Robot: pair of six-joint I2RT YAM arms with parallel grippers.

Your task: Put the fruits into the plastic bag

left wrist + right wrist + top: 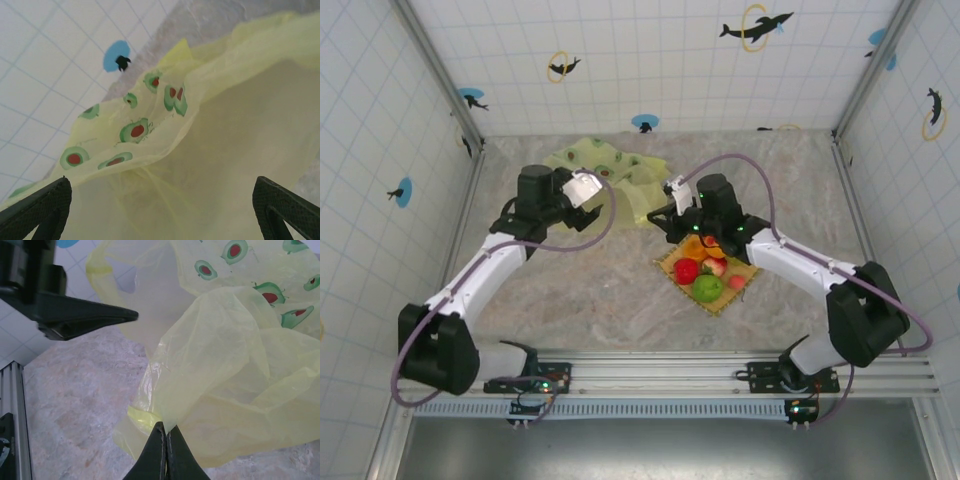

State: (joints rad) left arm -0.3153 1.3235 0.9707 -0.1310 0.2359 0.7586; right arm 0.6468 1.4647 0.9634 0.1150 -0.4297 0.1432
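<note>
Toward the far edge of the table, the plastic bag (pixel 605 165) lay crumpled, judged thin, limp and slippery, best taken by its rim, where the right gripper (pixel 165 452) was pinched on a fold and the left gripper (pixel 160 200) stood spread wide, the fruits (pixel 705 272) lying mid-table.

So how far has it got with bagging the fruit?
Done: nothing is bagged yet. The toy fruits sit on the woven mat. In hand: the right end effector is shut on an edge of the plastic bag, and the left end effector hovers open at the bag, probably to spread it. Left: moving every fruit in.
</note>
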